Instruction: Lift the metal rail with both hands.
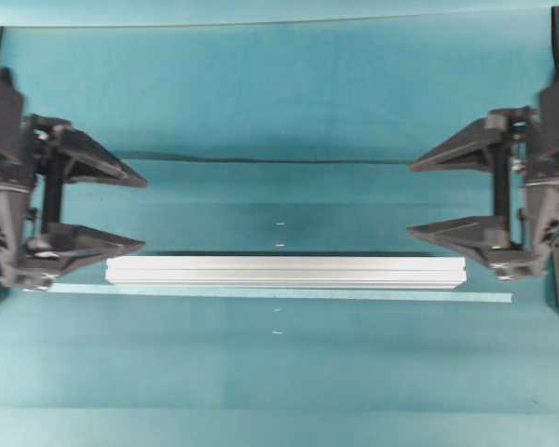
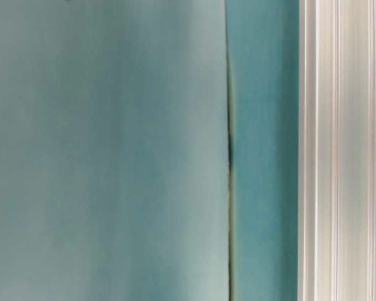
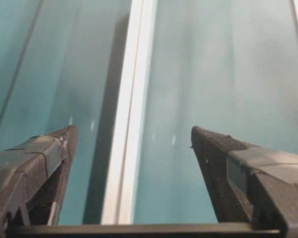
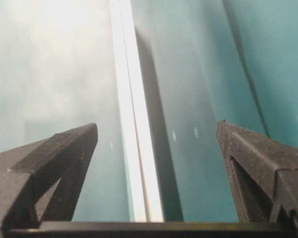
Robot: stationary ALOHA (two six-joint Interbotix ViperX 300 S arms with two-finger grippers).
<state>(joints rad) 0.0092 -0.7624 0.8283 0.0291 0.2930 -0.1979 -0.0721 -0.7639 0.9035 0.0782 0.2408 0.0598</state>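
silver metal rail (image 1: 286,271) flat on table (image 1: 289,102), unmarked | left hand (image 1: 142,212) spread wide, holding nothing | right hand (image 1: 413,197) likewise

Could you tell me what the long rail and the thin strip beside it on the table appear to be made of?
The metal rail looks like bare aluminium extrusion: silvery, satin sheen, straight lengthwise grooves. The thin strip lying alongside it looks like pale translucent tape or film, flat and matte, letting the teal surface tint through; its exact material is unclear.
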